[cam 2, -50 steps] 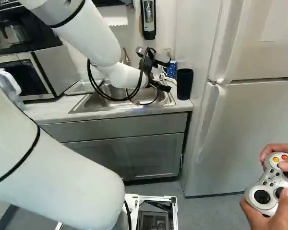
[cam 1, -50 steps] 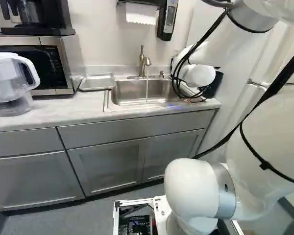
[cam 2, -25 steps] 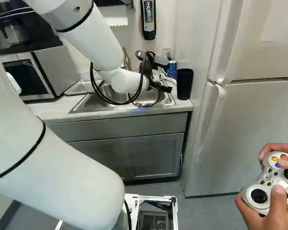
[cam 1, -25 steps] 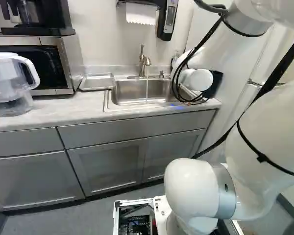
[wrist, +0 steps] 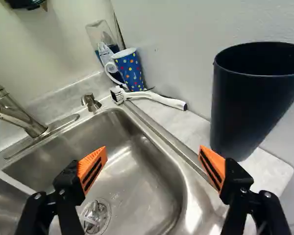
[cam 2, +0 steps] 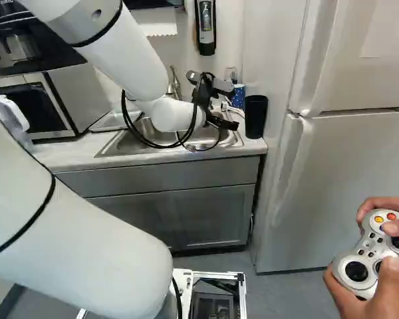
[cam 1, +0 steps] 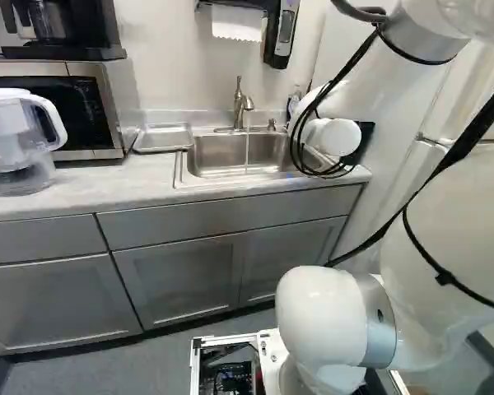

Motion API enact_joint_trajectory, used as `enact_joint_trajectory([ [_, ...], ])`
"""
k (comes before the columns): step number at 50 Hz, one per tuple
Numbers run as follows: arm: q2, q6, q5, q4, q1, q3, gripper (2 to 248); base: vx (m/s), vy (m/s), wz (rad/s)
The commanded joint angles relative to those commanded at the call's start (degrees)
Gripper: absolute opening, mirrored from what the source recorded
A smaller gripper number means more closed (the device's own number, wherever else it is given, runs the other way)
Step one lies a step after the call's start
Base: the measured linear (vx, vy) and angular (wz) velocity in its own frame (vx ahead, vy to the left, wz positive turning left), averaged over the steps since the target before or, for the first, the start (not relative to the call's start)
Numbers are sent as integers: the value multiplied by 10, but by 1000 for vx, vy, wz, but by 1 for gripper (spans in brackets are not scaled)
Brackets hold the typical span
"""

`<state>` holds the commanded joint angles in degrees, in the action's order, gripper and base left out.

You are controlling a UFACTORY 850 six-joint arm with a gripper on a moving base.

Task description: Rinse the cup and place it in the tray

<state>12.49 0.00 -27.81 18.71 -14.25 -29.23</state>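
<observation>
Left of the sink point(cam 1: 218, 155), left base view: tray point(cam 1: 163, 139); arm point(cam 1: 339, 137) dipped slightly. Right base view: black cup point(cam 2: 256, 117) right of sink. Wrist view: tool point(wrist: 153, 148) spread wide, dotted mug point(wrist: 129, 71) behind sink; grab's still pending, target cup unclear imo.

no readable text, no legible labels, brands, numbers or signs

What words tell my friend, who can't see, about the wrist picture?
An open black gripper with orange pads hangs over a metal sink, where water streams down near the tap. A big dark cup stands on the counter beside the sink. Farther back, a white brush lies by a spotted blue mug.
</observation>
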Motion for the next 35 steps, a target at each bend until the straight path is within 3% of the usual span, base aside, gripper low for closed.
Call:
enact_joint_trajectory([
  [14, 22, 0, 0, 0, -17, 20, 247, 0, 0, 0],
  [35, 46, 0, 0, -3, -58, 40, 247, 0, 0, 0],
])
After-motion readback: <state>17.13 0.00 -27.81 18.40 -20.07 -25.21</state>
